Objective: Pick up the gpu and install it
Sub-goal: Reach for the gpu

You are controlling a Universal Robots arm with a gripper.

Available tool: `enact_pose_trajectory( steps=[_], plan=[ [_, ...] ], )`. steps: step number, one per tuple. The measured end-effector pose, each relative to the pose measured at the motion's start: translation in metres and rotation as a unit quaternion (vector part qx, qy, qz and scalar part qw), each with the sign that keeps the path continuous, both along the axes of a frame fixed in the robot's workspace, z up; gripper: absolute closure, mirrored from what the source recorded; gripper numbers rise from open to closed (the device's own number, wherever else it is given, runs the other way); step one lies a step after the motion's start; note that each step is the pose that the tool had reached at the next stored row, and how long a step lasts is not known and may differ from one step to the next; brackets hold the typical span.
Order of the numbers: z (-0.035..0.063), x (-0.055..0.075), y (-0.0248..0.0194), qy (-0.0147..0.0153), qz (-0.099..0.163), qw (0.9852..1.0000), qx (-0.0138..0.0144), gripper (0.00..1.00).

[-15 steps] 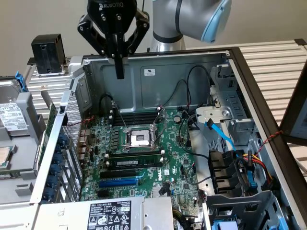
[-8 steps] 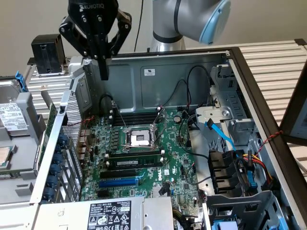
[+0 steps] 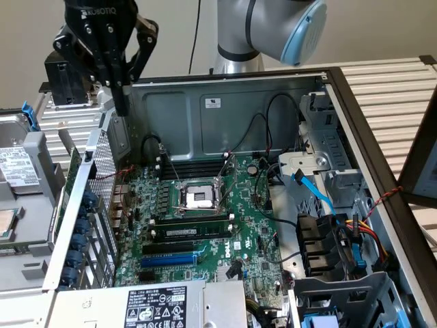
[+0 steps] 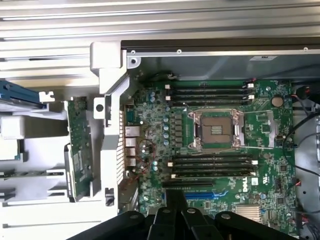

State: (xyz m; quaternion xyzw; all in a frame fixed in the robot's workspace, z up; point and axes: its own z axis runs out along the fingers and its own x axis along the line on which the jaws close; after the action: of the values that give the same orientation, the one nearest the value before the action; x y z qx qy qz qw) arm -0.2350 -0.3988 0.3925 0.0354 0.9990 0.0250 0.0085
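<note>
Fingers (image 3: 121, 96) pressed together, empty, above the case (image 3: 177, 109) corner; gpu (image 4: 77, 135) apparently stands edge-on just outside.

The gpu (image 4: 77, 127) is sitting outside the computer case (image 4: 200, 62), just beside its perforated rear wall (image 4: 112, 150), lengthwise along it, showing its green circuit board and leaning slightly on its long edge
</note>
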Motion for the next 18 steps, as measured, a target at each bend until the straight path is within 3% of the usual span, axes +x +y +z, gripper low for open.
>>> enact_pose_trajectory(
  steps=[7, 12, 16, 18],
  plan=[
    [0.0, -0.032, 0.0, 0.0035, 0.0, 1.0, 0.0018, 0.89],
    [0.0, -0.055, 0.0, 0.0104, 0.0, 0.9999, 0.0042, 0.89],
    [-0.0003, -0.072, 0.0, 0.0206, 0.0, 0.9998, 0.0047, 0.89],
    [-0.0009, -0.081, 0.0, 0.0229, 0.0, 0.9997, 0.0047, 0.89]
  ],
)
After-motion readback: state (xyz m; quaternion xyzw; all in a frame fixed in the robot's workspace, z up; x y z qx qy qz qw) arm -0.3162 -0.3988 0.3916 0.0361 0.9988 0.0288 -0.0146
